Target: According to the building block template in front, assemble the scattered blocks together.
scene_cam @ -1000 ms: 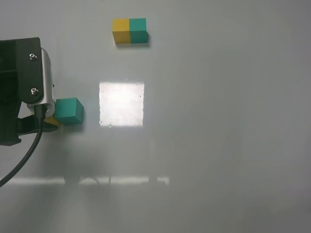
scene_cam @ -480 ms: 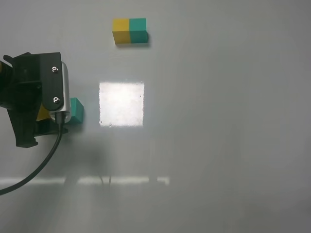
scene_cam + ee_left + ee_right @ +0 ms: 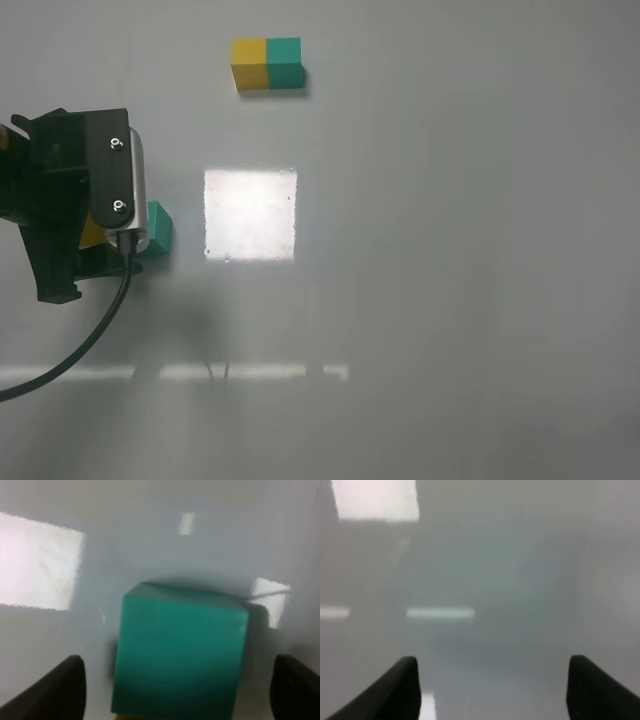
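Observation:
The building block template (image 3: 267, 63), a small yellow-and-teal bar, lies at the far side of the table. The scattered teal cube (image 3: 159, 227) sits at the left, mostly covered by my left arm (image 3: 80, 200). A sliver of the scattered yellow cube (image 3: 92, 233) shows under the arm, next to the teal one. In the left wrist view the teal cube (image 3: 180, 652) fills the space between the fingers of my left gripper (image 3: 175, 692). The gripper is open, with a gap on each side of the cube. My right gripper (image 3: 492, 685) is open over bare table and is outside the high view.
A bright square reflection (image 3: 250, 214) lies on the glossy grey table (image 3: 450, 250), right of the teal cube. A black cable (image 3: 85, 335) trails from the left arm toward the near left.
The left arm has moved right and over the two scattered cubes, covering most of the teal cube. In the last half second it barely shifted.

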